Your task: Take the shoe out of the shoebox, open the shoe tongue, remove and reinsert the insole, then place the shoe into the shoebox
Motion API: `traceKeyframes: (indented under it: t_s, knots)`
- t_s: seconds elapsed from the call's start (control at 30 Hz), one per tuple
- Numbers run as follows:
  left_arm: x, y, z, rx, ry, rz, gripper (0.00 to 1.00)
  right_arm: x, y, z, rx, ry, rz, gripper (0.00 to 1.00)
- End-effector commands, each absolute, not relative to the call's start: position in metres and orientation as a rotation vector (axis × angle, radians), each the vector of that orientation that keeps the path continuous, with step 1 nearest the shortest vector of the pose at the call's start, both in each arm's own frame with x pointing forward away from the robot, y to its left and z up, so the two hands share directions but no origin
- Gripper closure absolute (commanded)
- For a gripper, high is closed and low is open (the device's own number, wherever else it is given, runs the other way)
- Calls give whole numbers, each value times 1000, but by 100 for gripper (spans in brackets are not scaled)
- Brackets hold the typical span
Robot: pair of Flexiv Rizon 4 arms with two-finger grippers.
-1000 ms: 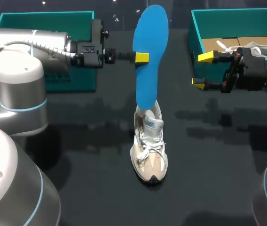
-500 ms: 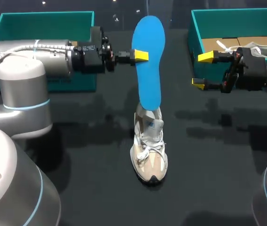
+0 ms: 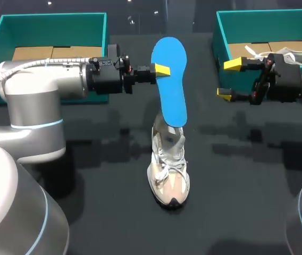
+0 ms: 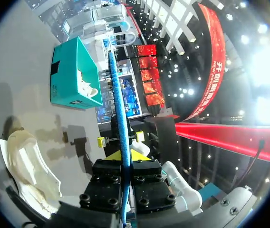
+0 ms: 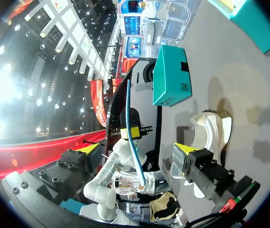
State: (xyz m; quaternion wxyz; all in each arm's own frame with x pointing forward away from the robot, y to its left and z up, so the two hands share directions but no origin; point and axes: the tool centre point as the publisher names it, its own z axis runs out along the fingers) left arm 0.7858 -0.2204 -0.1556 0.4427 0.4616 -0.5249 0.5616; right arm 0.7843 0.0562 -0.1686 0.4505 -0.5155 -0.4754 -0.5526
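A blue insole (image 3: 171,79) is held nearly level over the table, and my left gripper (image 3: 161,69) is shut on its edge near the far end. Its near tip is in the air, well above the beige and white shoe (image 3: 168,167), which stands on the black table with its toe toward the front. From the left wrist the insole (image 4: 118,104) shows edge-on between the yellow fingers, with the shoe (image 4: 25,166) below and to one side. My right gripper (image 3: 228,79) hangs open and holds nothing, to the right of the insole and in front of the right shoebox (image 3: 223,40).
A teal shoebox (image 3: 50,21) with cardboard inside stands at the back left, behind my left arm. The right teal box holds cardboard and a pale laced thing (image 3: 297,53). Open black table lies around and in front of the shoe.
My left arm has come down and toward the front with the insole. The insole has sunk lower and has tipped closer to level. The right arm has kept still.
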Motion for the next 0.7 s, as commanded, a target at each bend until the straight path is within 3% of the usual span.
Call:
traceKeyframes:
  t_s: [0.03, 0.4, 0.7]
  knots:
    - [791, -224, -163, 1144, -1268, 1364, 100, 783, 57, -168, -1278, -1176, -1366, 0]
    - [797, -229, -172, 1169, -1209, 1316, 100, 783, 57, -168, -1278, -1176, -1366, 0]
    - [797, -229, -172, 1169, -1209, 1316, 100, 785, 51, -135, -1467, -1438, -1243, 0]
